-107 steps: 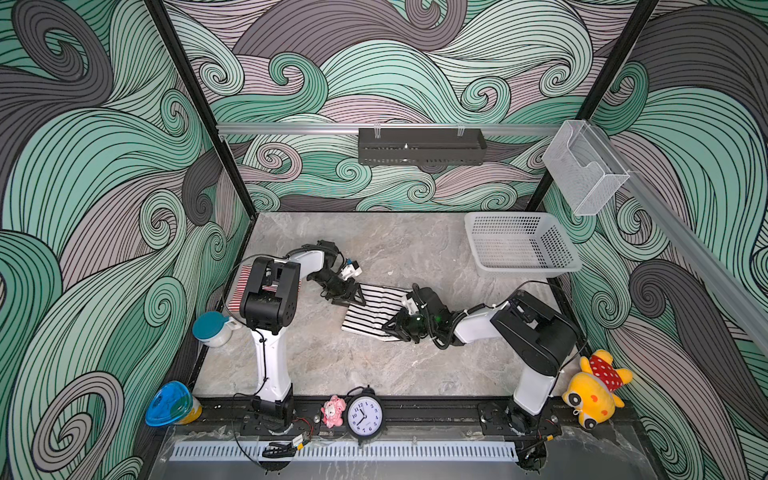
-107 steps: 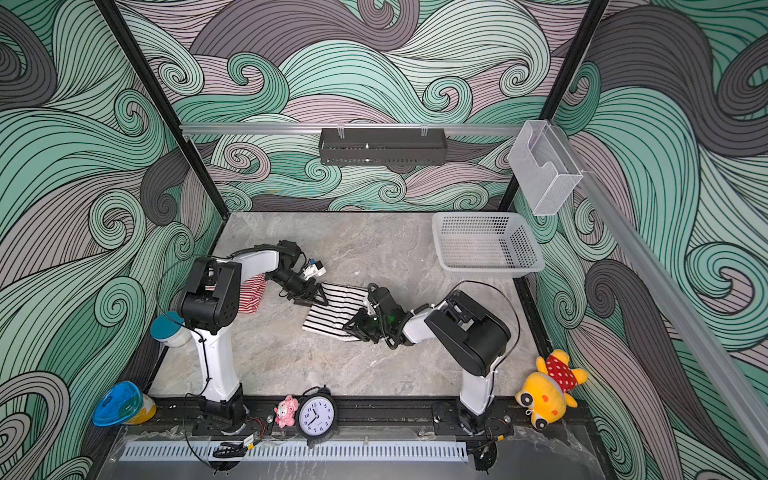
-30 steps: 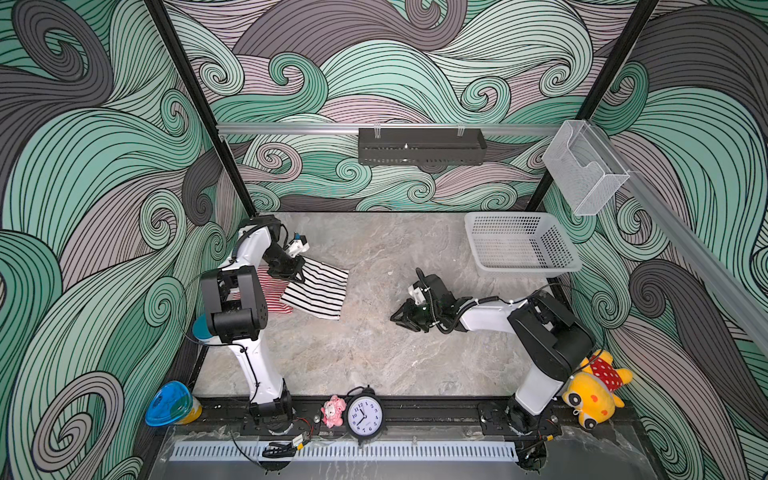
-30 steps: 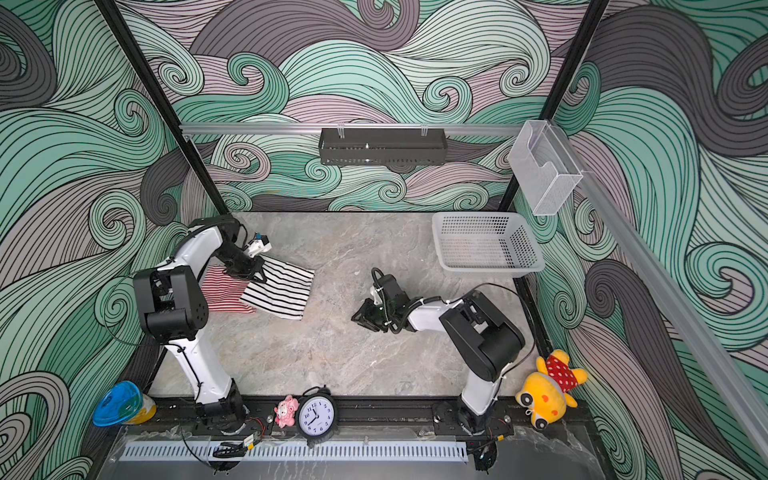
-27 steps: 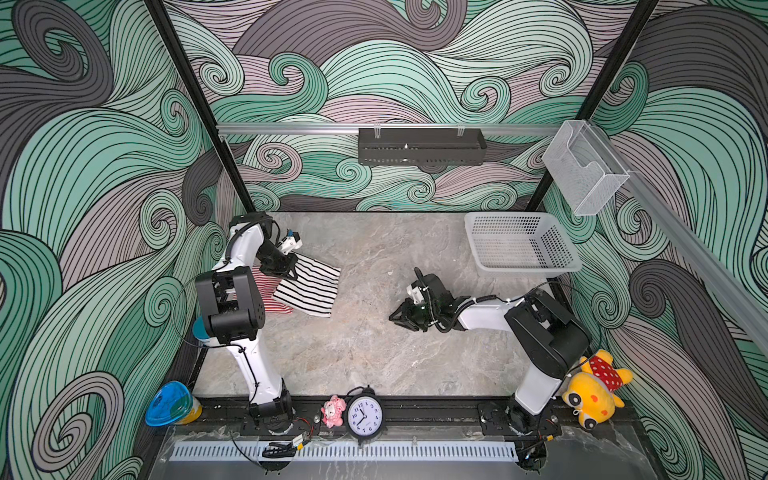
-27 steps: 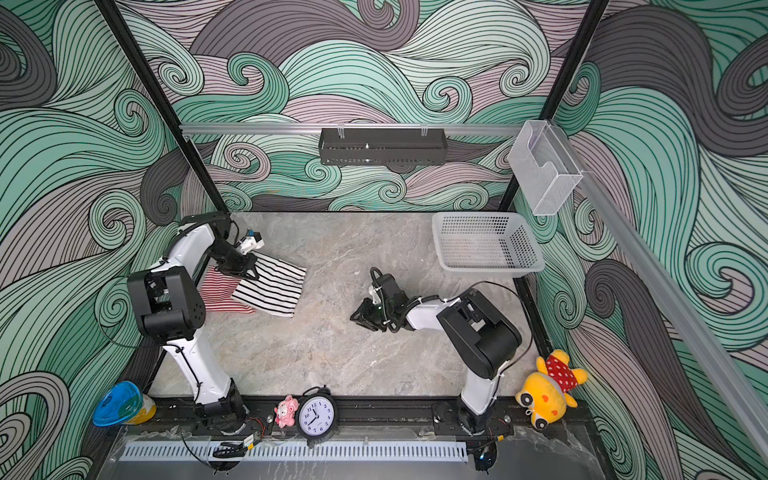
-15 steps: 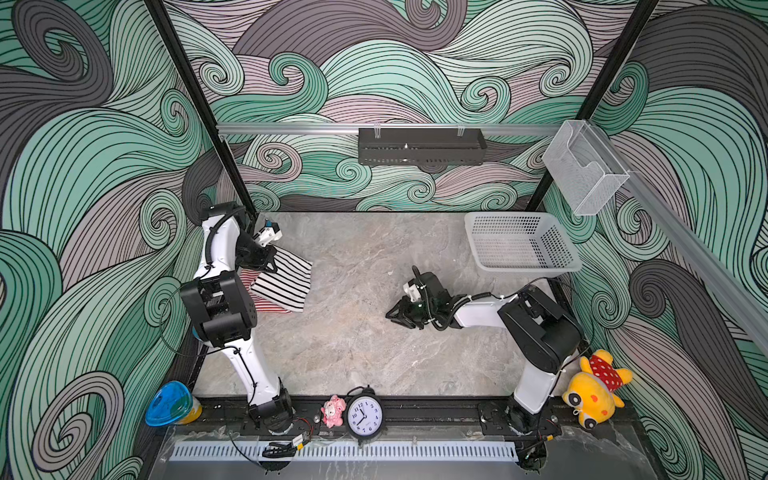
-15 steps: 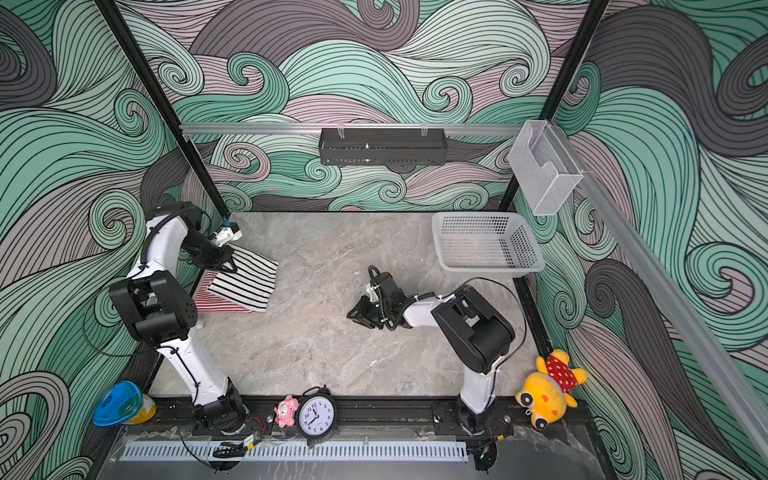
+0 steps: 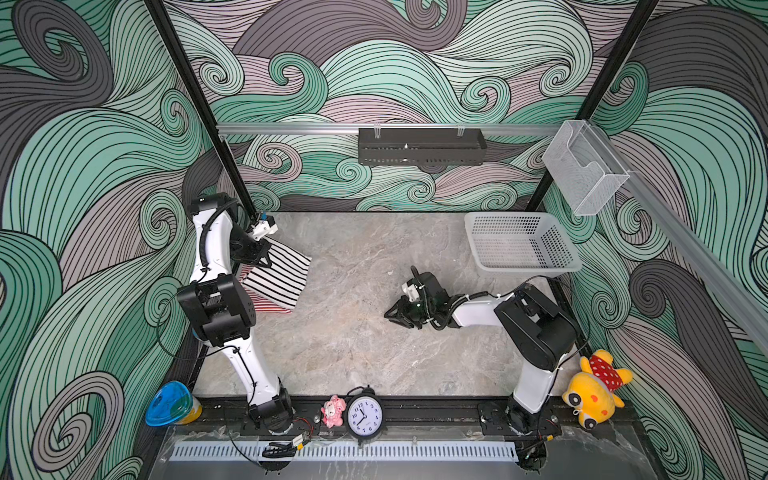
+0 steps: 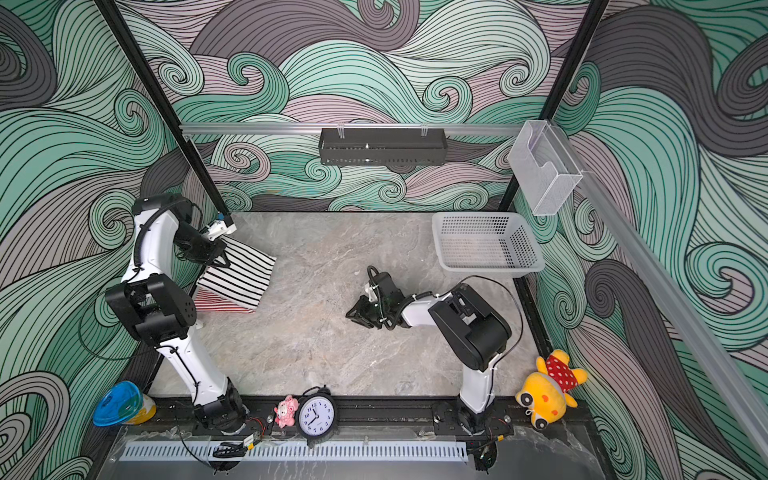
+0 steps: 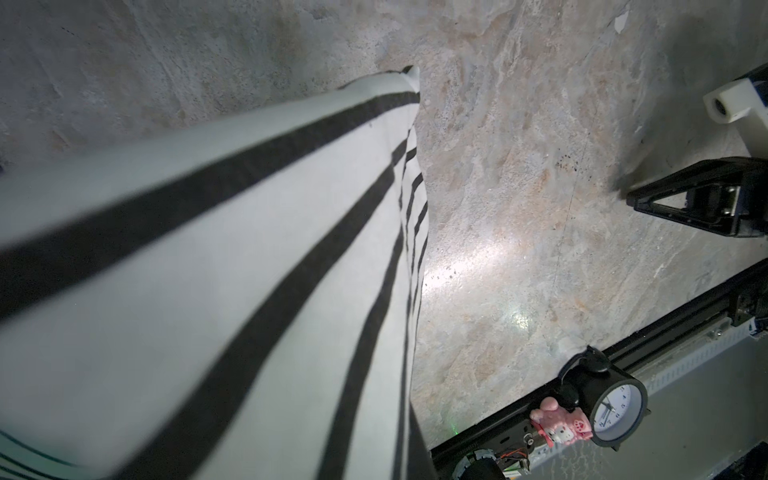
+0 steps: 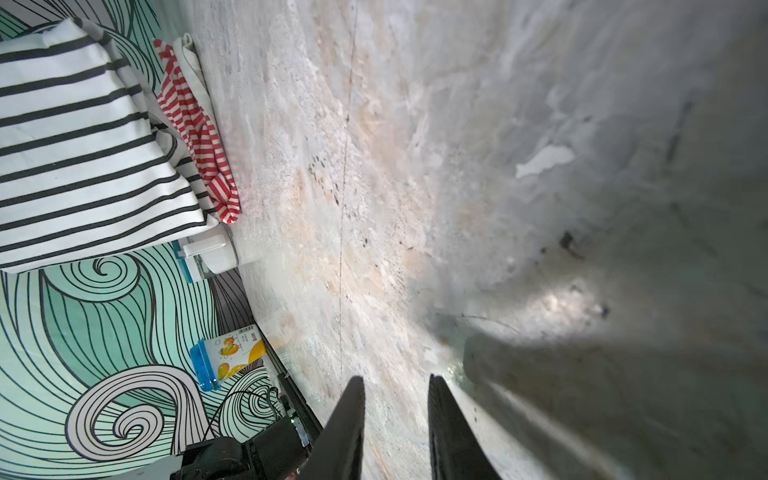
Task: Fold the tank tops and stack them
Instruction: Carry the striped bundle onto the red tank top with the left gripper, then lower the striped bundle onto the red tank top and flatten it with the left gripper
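The folded black-and-white striped tank top (image 9: 279,275) (image 10: 240,272) hangs tilted at the table's far left. My left gripper (image 9: 258,261) (image 10: 217,258) is shut on its upper left edge. In the left wrist view this cloth (image 11: 208,249) fills much of the picture's left side and hides the jaws. Under it lies the red-and-white tank top (image 9: 270,307) (image 10: 220,306) (image 12: 195,124), with only its near edge showing. My right gripper (image 9: 392,314) (image 10: 353,314) (image 12: 395,380) rests low over bare table near the middle, its fingers slightly apart with nothing between them.
A white perforated basket (image 9: 519,266) stands at the back right. Along the front rail sit an alarm clock (image 9: 365,414), a pink toy (image 9: 333,411), a yellow plush (image 9: 594,392) and a blue cup (image 9: 172,405). The left wall is close behind the tank tops.
My left gripper has carried the black-and-white tank top leftward from the table's middle to over the red-and-white one. The right gripper let go of it and has barely shifted since.
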`<state>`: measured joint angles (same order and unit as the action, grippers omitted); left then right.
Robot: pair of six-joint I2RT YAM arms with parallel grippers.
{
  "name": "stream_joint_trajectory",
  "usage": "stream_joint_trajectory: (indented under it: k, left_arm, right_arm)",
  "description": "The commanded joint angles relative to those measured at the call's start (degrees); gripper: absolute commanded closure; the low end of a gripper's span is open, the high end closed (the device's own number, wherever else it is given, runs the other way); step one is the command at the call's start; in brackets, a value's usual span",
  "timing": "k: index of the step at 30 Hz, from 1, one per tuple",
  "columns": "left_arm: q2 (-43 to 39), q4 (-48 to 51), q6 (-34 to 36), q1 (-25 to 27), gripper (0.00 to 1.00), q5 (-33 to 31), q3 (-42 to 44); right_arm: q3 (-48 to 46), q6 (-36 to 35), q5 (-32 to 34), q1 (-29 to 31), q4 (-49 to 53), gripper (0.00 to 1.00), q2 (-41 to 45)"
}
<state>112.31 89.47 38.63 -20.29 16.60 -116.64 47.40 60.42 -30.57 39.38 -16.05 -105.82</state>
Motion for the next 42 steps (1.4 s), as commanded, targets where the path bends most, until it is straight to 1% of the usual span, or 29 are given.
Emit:
stream_joint_trajectory:
  k: [1, 8, 14, 20, 25, 30, 42]
  left_arm:
    - [1.49, 3.87, 1.88, -0.84, 1.00, -1.24, -2.70]
    - [4.13, 4.03, 3.64, -1.84, 1.00, -3.23, -3.63]
    - [6.99, 1.06, 3.51, -3.61, 1.00, -3.33, -3.77]
    - [9.55, -1.98, 2.51, -5.45, 1.00, -2.01, -3.09]
    - [10.04, -5.94, 1.32, -6.26, 1.00, -2.74, -0.96]
    - [10.53, -9.47, 0.27, -6.42, 0.94, -2.67, 1.70]
    - [11.22, -17.27, -3.20, -7.12, 0.90, -7.32, 7.24]
  right_arm:
    - [1.12, 0.90, -0.46, 0.45, -1.00, 0.72, -0.87]
    - [1.29, 1.12, -0.37, 0.60, -1.35, 0.72, -1.49]
    - [1.30, 1.17, -0.38, 0.70, -1.35, 0.72, -1.58]
    - [0.53, 1.35, -0.19, 0.88, -1.69, 0.72, -1.12]
    - [-0.02, 1.56, -0.11, 0.97, -2.05, 0.72, -0.76]
    - [-0.16, 2.02, -0.22, 1.32, -2.87, 0.72, -1.05]
    - [0.36, 1.83, -0.77, 1.46, -0.92, 0.72, 0.44]
